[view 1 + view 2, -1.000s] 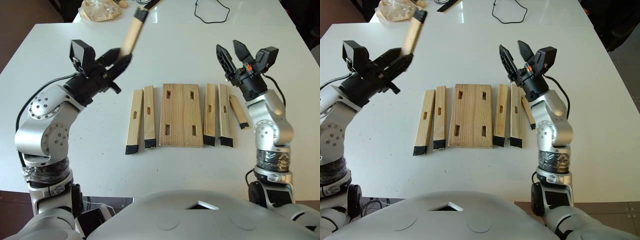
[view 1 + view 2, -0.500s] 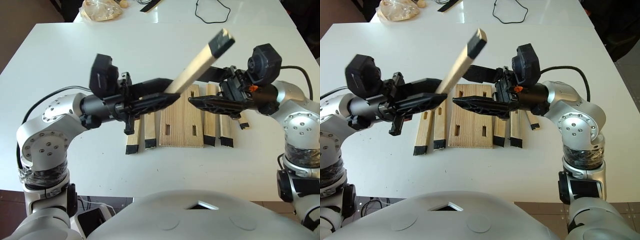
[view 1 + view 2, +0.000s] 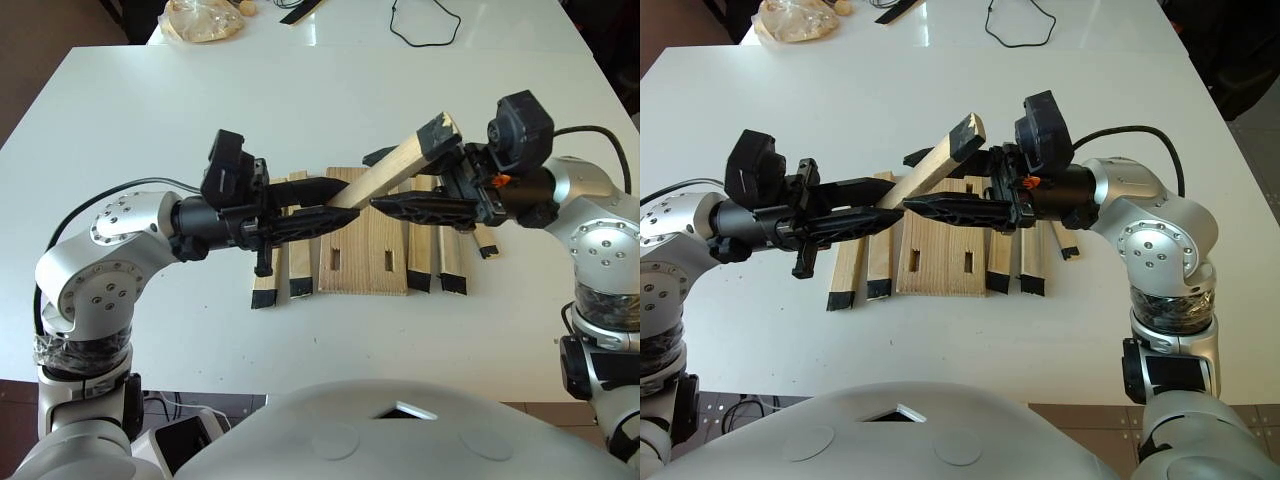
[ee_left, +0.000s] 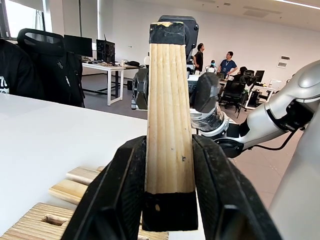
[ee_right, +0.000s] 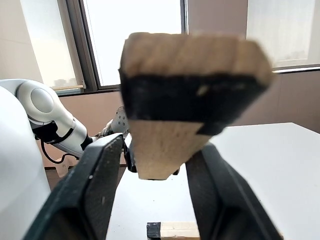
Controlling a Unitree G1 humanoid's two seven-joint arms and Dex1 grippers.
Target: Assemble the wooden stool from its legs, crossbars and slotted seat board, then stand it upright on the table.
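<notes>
My left gripper [image 3: 345,198] is shut on the near end of a light wooden bar [image 3: 400,165] with black tips, which it holds slanted above the slotted seat board [image 3: 365,262]. My right gripper [image 3: 378,180] faces it from the right. It is open, with a finger [image 5: 100,192] on either side of the bar's far black tip [image 5: 195,100]. In the left wrist view the bar [image 4: 169,125] stands between my fingers [image 4: 122,195]. Two legs [image 3: 268,262] lie flat left of the board. Two more legs [image 3: 420,250] and a short crossbar [image 3: 484,240] lie to its right.
The white table [image 3: 120,120] has free room on the left and towards the back. At the far edge lie a plastic bag [image 3: 203,18], a black cable [image 3: 425,18] and a dark strip [image 3: 300,10].
The bar has tilted lower, towards the board. My right gripper has closed in on the bar, so its fingers now straddle the far tip. Earlier the arms were far apart.
</notes>
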